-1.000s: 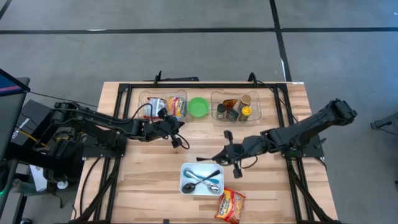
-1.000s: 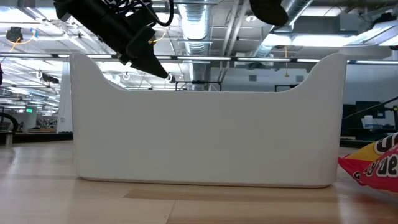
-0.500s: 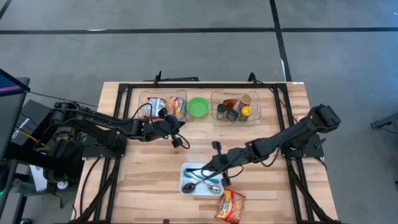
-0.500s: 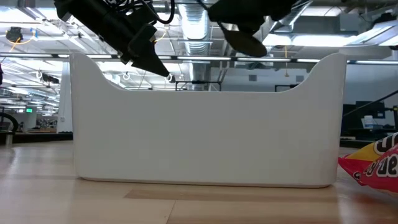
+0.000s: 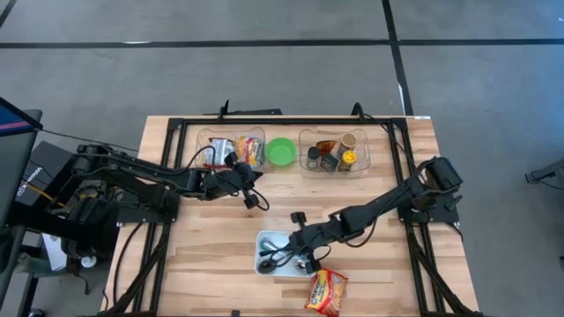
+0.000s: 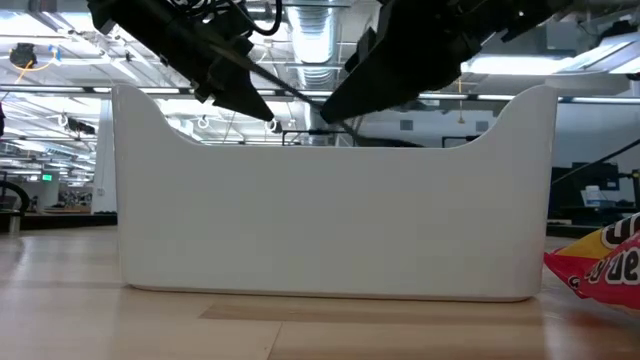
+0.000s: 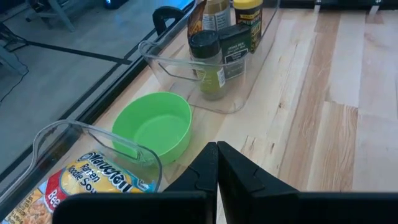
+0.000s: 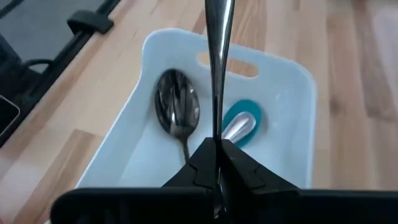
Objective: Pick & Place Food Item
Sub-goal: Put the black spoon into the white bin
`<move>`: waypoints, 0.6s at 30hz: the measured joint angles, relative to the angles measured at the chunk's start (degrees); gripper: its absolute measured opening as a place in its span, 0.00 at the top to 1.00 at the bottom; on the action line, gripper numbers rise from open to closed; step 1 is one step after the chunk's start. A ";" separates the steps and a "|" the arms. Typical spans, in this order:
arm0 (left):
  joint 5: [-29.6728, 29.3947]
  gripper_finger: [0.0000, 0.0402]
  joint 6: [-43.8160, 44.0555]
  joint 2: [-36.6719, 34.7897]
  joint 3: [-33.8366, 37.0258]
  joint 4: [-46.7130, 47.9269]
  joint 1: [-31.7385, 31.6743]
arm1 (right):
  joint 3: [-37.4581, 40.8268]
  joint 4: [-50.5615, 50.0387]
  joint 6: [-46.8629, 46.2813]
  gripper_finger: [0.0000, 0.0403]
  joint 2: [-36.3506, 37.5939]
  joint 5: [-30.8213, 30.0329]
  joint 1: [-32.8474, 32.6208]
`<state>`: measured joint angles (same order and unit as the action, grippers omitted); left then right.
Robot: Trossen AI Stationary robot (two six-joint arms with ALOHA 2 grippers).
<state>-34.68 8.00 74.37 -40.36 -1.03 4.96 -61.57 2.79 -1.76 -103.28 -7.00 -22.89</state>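
Right gripper over the white tray, clamped on a utensil; left gripper closed and empty.

I see my right gripper (image 8: 217, 155) above the white tray (image 5: 264, 264), fingers pressed together on a thin metal utensil handle (image 8: 217, 37) that points out over the tray; a metal spoon (image 8: 177, 109) and a teal-and-silver utensil (image 8: 239, 124) lie in it. The noodle packet (image 5: 327, 291) lies on the bench (image 5: 211, 255) just beside the tray's corner; its red and yellow lettering is cut off in the low view. My left gripper (image 7: 216, 168) hangs well apart from the tray, near the green bowl (image 7: 154, 127), fully closed, holding nothing. Beside the bowl, a clear bin holds a packet (image 7: 93, 180) that I read as "Ramen Noodle Soup".
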 joint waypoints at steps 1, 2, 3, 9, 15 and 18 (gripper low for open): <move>0.00 0.99 0.00 0.00 0.00 -0.06 0.00 | -0.47 -0.72 -0.22 0.99 -0.43 0.00 -0.02; 0.00 0.99 -0.01 0.00 0.00 -0.07 0.00 | -0.93 -1.51 -0.24 0.99 -0.77 0.00 -0.02; 0.00 0.99 0.01 0.00 0.00 -0.17 0.00 | -1.24 -2.49 -0.24 0.99 -0.93 -0.02 -0.02; 0.00 0.99 0.01 0.00 0.00 -0.42 0.01 | -2.02 -5.78 -0.24 0.99 -1.03 -0.09 -0.85; 0.00 0.99 -0.01 0.00 0.00 -0.44 0.01 | -2.00 -6.46 -0.25 0.99 -1.05 -0.07 -1.14; 0.00 0.99 0.01 0.00 0.00 -0.44 0.01 | -2.00 -6.43 -0.37 0.99 -1.05 -0.09 -1.09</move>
<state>-34.68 8.01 74.37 -40.36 -1.48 4.97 -63.57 -3.64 -2.13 -104.33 -7.09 -23.98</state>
